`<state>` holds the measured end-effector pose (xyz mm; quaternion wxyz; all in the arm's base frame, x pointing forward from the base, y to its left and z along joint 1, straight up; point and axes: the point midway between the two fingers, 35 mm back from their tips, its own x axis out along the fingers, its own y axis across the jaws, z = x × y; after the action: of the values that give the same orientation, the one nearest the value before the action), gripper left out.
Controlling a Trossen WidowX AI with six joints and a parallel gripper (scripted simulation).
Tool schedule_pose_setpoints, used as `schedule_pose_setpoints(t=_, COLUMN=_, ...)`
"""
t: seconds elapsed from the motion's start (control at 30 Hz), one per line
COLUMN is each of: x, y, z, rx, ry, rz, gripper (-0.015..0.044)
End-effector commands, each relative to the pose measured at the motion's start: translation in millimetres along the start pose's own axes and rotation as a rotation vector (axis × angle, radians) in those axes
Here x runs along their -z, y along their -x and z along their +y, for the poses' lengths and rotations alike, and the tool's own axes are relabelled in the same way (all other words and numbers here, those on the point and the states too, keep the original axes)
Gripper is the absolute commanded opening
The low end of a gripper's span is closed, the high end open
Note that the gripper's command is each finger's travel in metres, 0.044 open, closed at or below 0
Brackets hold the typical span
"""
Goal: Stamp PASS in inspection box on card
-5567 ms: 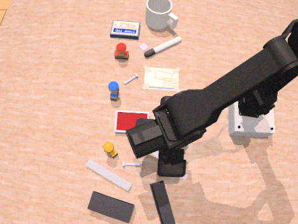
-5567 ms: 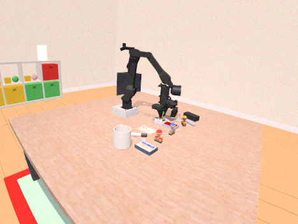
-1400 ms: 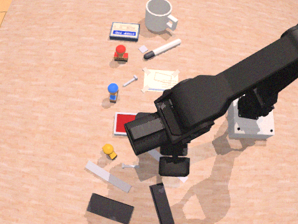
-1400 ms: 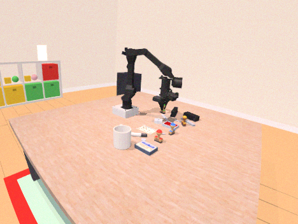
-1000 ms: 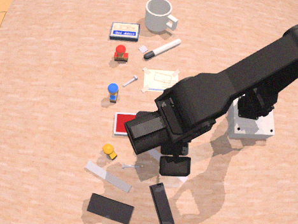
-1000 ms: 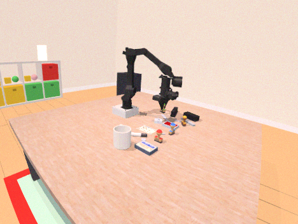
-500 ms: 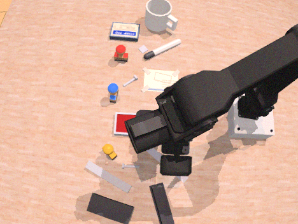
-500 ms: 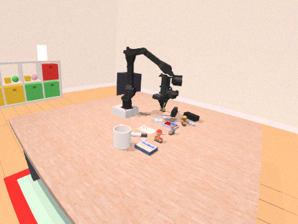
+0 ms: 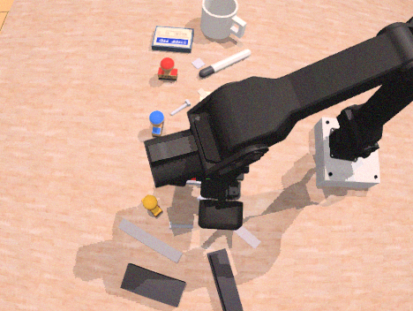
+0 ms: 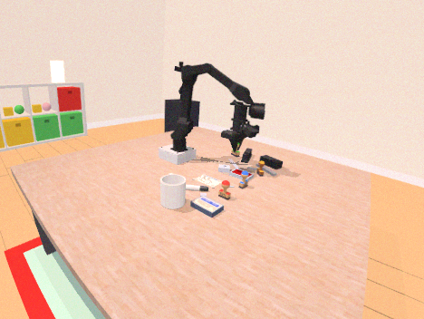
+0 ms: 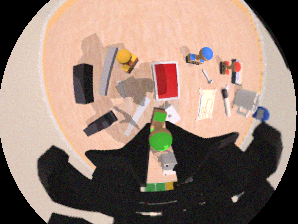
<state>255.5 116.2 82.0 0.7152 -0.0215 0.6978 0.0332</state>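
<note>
Partly hidden, card: [image 10: 208, 180] [image 11: 206, 104] beneath the arm from above; its print unreadable.
Gripper [image 10: 236, 153] [image 11: 157, 124]: closed around the green stamp [image 10: 236, 153] [image 11: 161, 140], held above the table; lettering unseen.
Red pad [image 10: 241, 173] [image 11: 166, 80]: mostly hidden from above.
Mug [image 9: 219, 18] [image 10: 173, 192]: cut off at the top view's edge.

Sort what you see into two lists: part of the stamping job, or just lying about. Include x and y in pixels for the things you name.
Job:
- green-knobbed stamp [image 11: 161, 141], held
- red ink pad [image 11: 167, 81]
- cream paper card [image 11: 206, 104]

Lying about:
- white cylindrical mug [image 9: 216, 22] [image 10: 173, 192]
- black-capped white marker [image 9: 226, 63]
</note>
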Motion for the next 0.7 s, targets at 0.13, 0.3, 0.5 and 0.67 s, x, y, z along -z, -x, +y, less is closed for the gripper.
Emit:
schedule_pose_setpoints(t=0.13, x=-41.4, y=2.2, z=-21.3, rx=-0.003, ry=0.003, rz=-0.006, gripper=0.0000)
schedule_pose_setpoints(t=0.3, x=-62.8, y=1.1, z=-37.2, rx=-0.001, ry=0.003, rz=-0.007, gripper=0.0000)
schedule_pose_setpoints(t=0.5, x=-63.7, y=0.0, z=-37.8, rx=-0.001, ry=0.003, rz=-0.007, gripper=0.0000)
schedule_pose_setpoints(t=0.67, x=-64.0, y=-3.3, z=-37.8, rx=-0.001, ry=0.002, rz=-0.008, gripper=0.0000)
